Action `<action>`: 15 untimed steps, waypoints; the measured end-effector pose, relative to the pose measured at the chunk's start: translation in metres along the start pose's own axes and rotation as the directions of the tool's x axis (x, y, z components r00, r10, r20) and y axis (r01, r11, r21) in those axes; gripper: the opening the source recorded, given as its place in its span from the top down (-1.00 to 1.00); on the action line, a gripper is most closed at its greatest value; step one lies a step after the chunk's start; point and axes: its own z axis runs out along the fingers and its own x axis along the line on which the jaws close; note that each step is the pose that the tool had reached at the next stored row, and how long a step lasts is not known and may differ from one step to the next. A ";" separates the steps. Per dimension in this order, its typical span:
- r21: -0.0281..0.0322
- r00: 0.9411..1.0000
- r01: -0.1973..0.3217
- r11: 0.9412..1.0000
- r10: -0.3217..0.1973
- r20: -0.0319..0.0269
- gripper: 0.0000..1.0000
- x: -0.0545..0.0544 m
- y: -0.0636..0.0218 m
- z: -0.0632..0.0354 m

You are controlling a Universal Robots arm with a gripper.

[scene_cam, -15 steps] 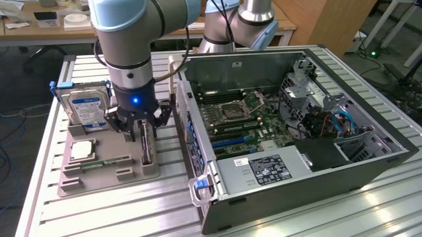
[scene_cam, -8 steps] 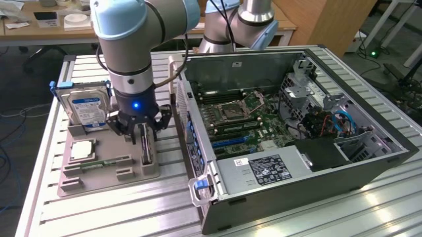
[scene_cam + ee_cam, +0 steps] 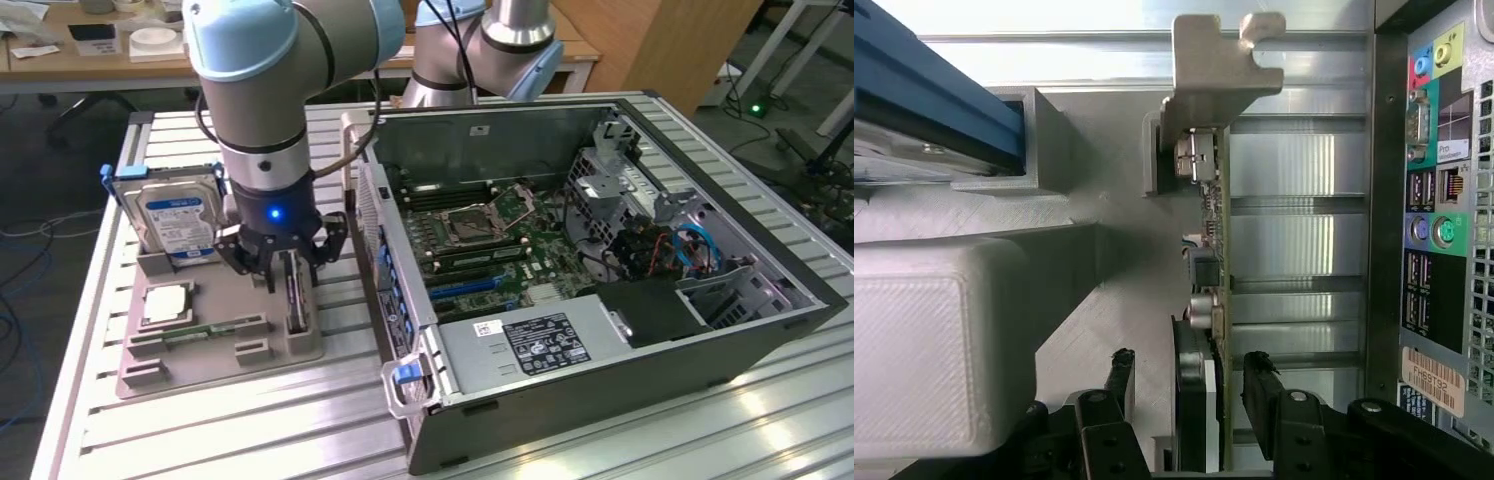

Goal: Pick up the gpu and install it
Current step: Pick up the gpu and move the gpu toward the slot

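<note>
Black two-finger gripper (image 3: pixel 291 272) stood with jaws apart, straddling the thin dark gpu card (image 3: pixel 296 303). The card sat edge-on in the grey plastic parts holder (image 3: pixel 200 365), beside the open computer case (image 3: pixel 641 380).

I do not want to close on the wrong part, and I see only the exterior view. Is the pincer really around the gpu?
Observer: Yes. In the wrist view the open pincer has one finger on each side of the gpu, which stands on edge.
Operator: Does it touch the gpu?
Observer: No, a gap shows between the gpu and each of the fingers.
Operator: Where is the metal bracket?
Observer: The metal bracket is at the gpu's end away from the pincer.
</note>
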 end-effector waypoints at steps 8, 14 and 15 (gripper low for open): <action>0.001 0.999 -0.033 0.999 0.033 0.000 -0.11 0.000 -0.0015 0.0026; 0.001 0.999 -0.040 0.999 0.040 0.000 -0.09 0.000 -0.0015 0.0026; 0.001 0.999 -0.040 0.999 0.040 0.000 0.04 0.000 -0.0015 0.0026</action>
